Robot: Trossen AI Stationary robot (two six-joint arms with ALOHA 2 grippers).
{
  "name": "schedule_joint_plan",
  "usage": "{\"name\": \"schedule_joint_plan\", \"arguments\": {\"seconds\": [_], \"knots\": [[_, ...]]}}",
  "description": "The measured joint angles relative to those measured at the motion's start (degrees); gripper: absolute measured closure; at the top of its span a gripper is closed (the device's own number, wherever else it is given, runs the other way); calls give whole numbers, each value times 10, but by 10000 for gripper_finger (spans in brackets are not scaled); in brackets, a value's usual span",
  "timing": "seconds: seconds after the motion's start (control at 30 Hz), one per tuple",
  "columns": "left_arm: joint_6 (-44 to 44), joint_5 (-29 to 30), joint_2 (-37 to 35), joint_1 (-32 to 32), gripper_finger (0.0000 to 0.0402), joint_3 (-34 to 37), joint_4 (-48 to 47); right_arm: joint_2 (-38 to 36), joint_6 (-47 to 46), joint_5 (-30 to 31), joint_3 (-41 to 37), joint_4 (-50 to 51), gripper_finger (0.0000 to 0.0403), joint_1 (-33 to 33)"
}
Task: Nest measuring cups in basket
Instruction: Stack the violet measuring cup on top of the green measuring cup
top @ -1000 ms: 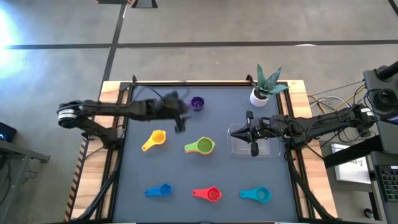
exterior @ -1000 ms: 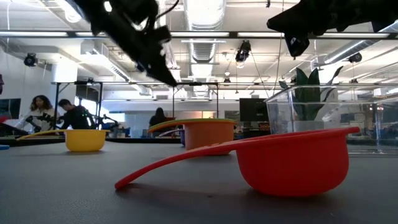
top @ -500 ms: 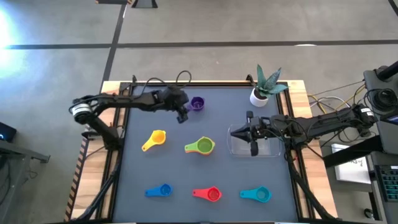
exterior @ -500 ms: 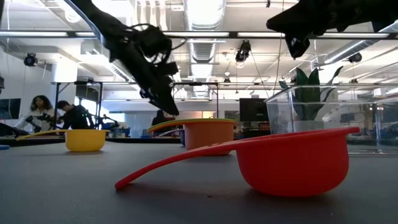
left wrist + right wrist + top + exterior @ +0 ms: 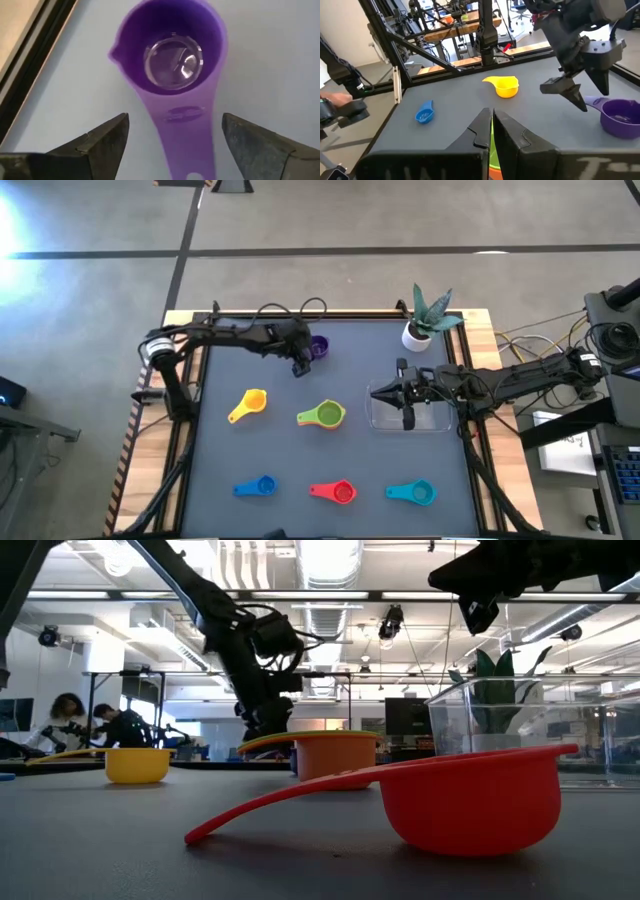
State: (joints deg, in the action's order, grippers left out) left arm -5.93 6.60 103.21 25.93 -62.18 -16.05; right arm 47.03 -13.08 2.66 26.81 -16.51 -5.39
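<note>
At twelve o'clock on the dark mat (image 5: 220, 460), near its far edge, the left gripper (image 5: 301, 366) hangs low over the handle of the purple cup (image 5: 319, 347). Its fingers (image 5: 102, 137) are spread wide, one on each side of the flat handle and clear of it, holding nothing. The cup sits upright on the mat with its bowl toward the far edge.

Over at three o'clock the right gripper (image 5: 408, 418) hovers above the basket (image 5: 437, 423); its two fingers (image 5: 482, 132) are pressed together with nothing visible between them. The basket lies on the mat just short of the white plant pot (image 5: 416, 334), which stands at about one o'clock.

Near the mat's middle sits a green cup nested in an orange one (image 5: 325, 415), handle pointing toward nine o'clock. The yellow cup (image 5: 252, 402) lies at nine o'clock from that pair. Along the near edge, around six o'clock, three cups lie in a row: blue (image 5: 261, 486), red (image 5: 338, 492) and teal (image 5: 417, 493).
</note>
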Motion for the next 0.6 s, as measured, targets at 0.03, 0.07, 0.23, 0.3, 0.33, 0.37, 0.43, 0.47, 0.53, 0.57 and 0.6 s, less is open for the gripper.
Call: {"name": "schedule_joint_plan", "arguments": {"seconds": [0.03,0.07,0.23,0.3,0.33,0.37,0.43,0.47,0.53,0.57,0.6], "knots": [[0,2,1,1,107,0,0,0,0,0,0,0,394,0],[1,4,2,3,112,-1,0,0,0,0,0,0,394,0],[5,4,10,6,158,0,-5,0,0,0,0,0,394,0],[4,4,11,6,187,0,-5,0,0,0,0,0,394,0],[2,4,12,6,203,0,-5,0,0,0,0,0,394,0],[-1,4,13,6,220,0,-5,0,1,0,0,0,394,0],[-8,4,18,6,255,0,-5,0,2,0,0,0,394,0],[-13,4,21,6,270,0,-5,0,2,0,0,0,394,0],[-16,5,25,6,279,0,-4,0,2,0,0,0,394,0],[-16,5,26,6,279,0,-4,0,2,0,0,0,394,0],[-16,5,26,6,279,0,-3,0,2,0,0,0,394,0]]}}
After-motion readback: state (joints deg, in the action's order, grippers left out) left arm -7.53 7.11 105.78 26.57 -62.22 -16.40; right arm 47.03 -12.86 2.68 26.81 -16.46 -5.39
